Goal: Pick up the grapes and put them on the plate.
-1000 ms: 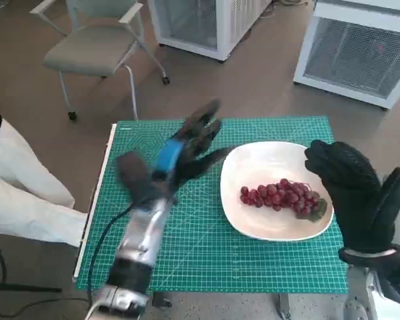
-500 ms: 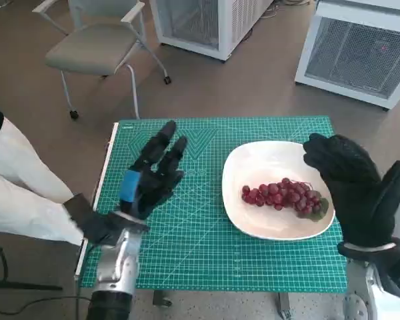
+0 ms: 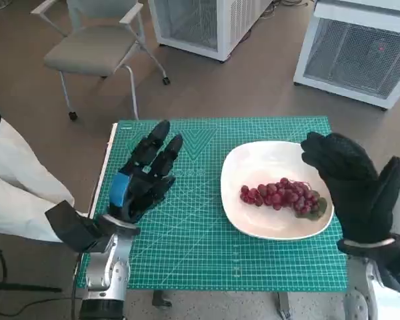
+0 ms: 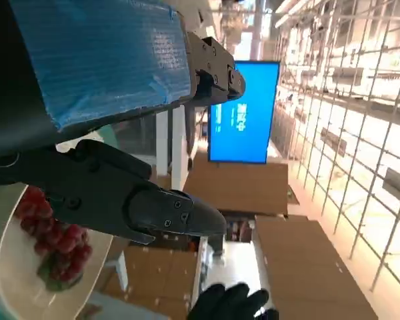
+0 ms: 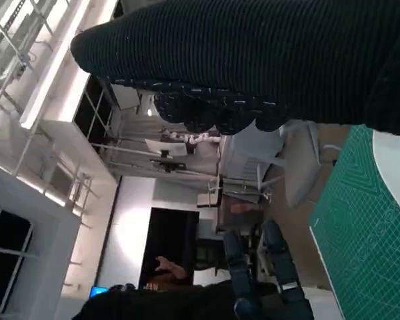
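The black-gloved right hand (image 3: 355,193) hovers with its fingers spread and nothing in it, high beside the outer edge of the round white plate (image 3: 253,223). The bunch of dark red grapes (image 3: 281,195) lies on that plate, well below the fingertips of this hand and apart from them. Judged from this, the task looks done, and the main risk is now a careless move: if the right hand sweeps inward and drops, it could catch the rim and tip the plate, or knock the loose bunch, which would roll easily off the shallow dish onto the green gridded cutting mat (image 3: 207,247) that covers the table.

Farther off, across the plate from the right hand, the black left hand with blue tape on its back (image 3: 140,180) is raised above the mat, fingers apart and holding nothing. It stands well apart from the plate, so it threatens little unless it swings toward it.

Beyond the left hand's forearm a person's pale trouser leg lies near the table edge; a wide withdrawal of that arm could brush it.
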You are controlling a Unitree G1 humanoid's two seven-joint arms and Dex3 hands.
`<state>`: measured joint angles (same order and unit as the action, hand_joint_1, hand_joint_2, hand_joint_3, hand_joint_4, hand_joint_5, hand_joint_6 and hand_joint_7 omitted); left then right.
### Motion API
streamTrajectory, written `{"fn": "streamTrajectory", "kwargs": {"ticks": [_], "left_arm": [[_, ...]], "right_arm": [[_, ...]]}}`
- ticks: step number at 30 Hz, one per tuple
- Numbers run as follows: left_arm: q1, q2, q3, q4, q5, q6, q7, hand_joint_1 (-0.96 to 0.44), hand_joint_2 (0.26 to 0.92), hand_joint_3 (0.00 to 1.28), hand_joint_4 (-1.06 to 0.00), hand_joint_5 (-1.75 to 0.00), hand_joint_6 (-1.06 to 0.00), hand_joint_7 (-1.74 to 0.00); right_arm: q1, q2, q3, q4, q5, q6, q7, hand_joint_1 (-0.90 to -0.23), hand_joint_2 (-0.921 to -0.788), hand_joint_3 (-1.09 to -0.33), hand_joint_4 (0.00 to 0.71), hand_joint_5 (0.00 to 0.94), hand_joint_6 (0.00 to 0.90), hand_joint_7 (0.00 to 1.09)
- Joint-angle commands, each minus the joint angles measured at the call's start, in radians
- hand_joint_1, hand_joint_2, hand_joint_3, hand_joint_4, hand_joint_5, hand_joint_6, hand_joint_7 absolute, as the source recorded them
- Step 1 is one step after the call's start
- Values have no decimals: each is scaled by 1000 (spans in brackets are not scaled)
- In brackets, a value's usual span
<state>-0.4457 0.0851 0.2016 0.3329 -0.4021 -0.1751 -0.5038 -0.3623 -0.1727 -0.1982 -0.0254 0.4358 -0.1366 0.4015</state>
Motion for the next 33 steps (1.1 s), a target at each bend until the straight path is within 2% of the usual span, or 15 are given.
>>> {"fn": "streamTrajectory", "kwargs": {"ticks": [1,14,24,33], "left_arm": [[13,7,6,-18,-17,15,-1,-414,921,58,-219,0,-319,-4],[12,15,-3,-18,19,0,10,-373,919,32,-165,0,-307,0],[12,28,-26,21,138,-146,50,-68,908,8,-130,-3,-288,-1],[19,36,-39,41,166,-203,70,14,920,37,-156,-9,-301,-6]], "right_arm": [[5,-9,-5,13,7,8,12,-380,-921,-620,430,737,214,961],[-1,-11,-7,25,7,3,24,-380,-921,-621,430,737,213,962],[-9,-9,-6,44,7,-6,33,-380,-921,-620,431,736,213,962],[-12,-7,-5,45,9,-4,34,-380,-921,-621,430,736,220,966]]}}
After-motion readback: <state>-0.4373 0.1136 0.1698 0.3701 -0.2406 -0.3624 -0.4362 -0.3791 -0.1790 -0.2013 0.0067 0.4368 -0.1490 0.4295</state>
